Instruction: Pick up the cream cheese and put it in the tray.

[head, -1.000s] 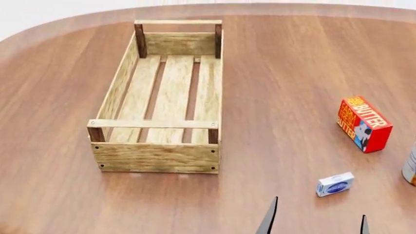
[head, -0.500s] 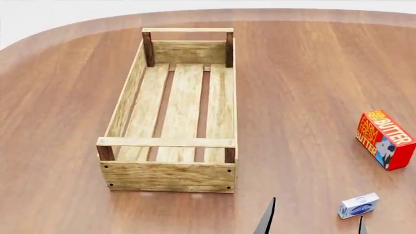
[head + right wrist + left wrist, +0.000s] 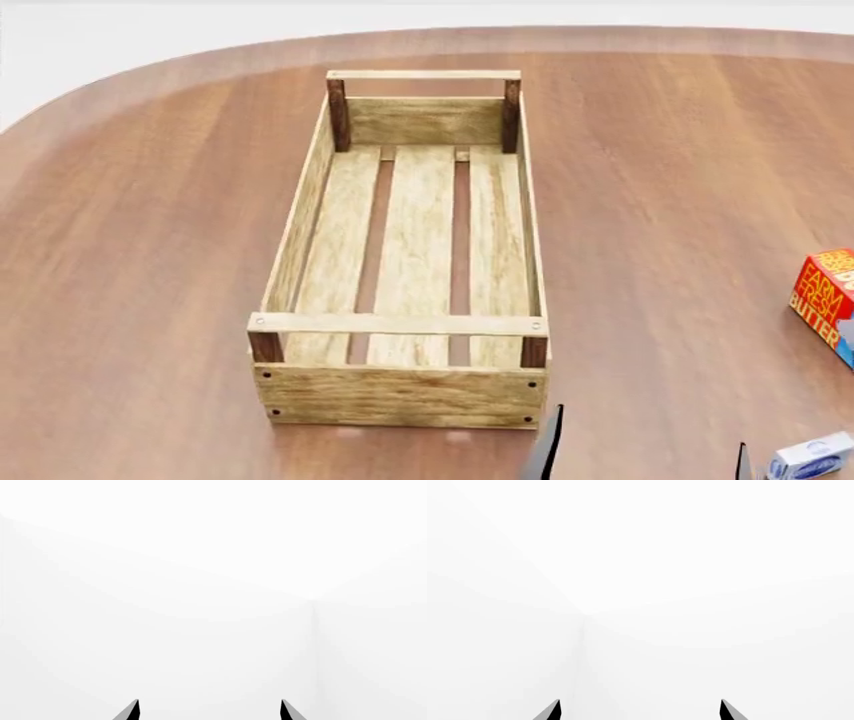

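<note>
- The large, long crate of light wooden slats with dark brown corner posts, the tray (image 3: 402, 395), stands on the reddish-brown wooden table (image 3: 147, 250), a little left of the middle of the head view, its long side running away from the robot. Only its slatted bottom shows inside.
- The small, flat, white-grey box with a blue oval logo, the cream cheese (image 3: 810, 458), lies on the table at the lower right corner of the head view, well to the right of the tray's near end and partly cut by the picture's edge.
- The red-orange butter box (image 3: 830, 303) stands at the right edge, farther from the robot than the cream cheese and apart from it.
- The right gripper (image 3: 647, 455) shows only two dark fingertips at the bottom edge, spread wide with nothing between them, just left of the cream cheese and not touching it.
- The left gripper (image 3: 639, 711) appears only in its wrist view: two dark tips set wide apart against blank white, holding nothing.
</note>
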Robot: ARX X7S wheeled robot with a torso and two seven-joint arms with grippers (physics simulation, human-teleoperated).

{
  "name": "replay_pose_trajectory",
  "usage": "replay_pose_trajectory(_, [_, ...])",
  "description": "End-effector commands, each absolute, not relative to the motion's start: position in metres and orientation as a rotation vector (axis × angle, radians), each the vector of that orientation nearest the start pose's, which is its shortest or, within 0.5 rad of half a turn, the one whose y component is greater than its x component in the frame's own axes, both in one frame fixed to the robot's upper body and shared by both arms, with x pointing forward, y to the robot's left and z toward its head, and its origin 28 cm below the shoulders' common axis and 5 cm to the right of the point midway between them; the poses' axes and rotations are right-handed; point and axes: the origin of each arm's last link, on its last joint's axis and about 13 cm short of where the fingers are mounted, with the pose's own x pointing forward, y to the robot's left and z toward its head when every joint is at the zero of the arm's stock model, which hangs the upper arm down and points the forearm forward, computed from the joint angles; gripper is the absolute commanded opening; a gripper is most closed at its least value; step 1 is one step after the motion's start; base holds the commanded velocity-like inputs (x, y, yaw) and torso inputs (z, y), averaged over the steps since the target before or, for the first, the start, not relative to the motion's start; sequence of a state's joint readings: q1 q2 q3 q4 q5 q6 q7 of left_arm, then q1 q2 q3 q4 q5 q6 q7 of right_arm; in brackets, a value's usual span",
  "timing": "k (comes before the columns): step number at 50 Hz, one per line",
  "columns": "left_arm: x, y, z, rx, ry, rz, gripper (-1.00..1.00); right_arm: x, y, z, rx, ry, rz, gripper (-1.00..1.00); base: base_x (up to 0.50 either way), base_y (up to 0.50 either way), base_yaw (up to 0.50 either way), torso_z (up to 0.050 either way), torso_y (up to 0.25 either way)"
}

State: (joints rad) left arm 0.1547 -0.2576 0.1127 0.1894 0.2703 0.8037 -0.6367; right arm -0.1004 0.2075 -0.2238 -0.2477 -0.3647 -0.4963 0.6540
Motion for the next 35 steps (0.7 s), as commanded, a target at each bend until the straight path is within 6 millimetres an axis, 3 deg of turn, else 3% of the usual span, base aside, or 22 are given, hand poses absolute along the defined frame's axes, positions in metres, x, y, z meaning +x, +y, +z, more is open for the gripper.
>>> replay_pose_trajectory(1, [0.1668,0.2203,0.0749,0.138,-0.915,0.245,1.00,0.1811,-0.0850,0.0737,-0.227,-0.767,-0.259,1.00,0.12,0.18,0.00,0.000,0.000])
replay_pose_trajectory(35, [0.1690,0.2211,0.0711,0.139,-0.903,0.246,1.00,0.1827,-0.0865,0.0715,-0.199,-0.744,-0.254,1.00,0.13,0.14,0.00,0.000,0.000])
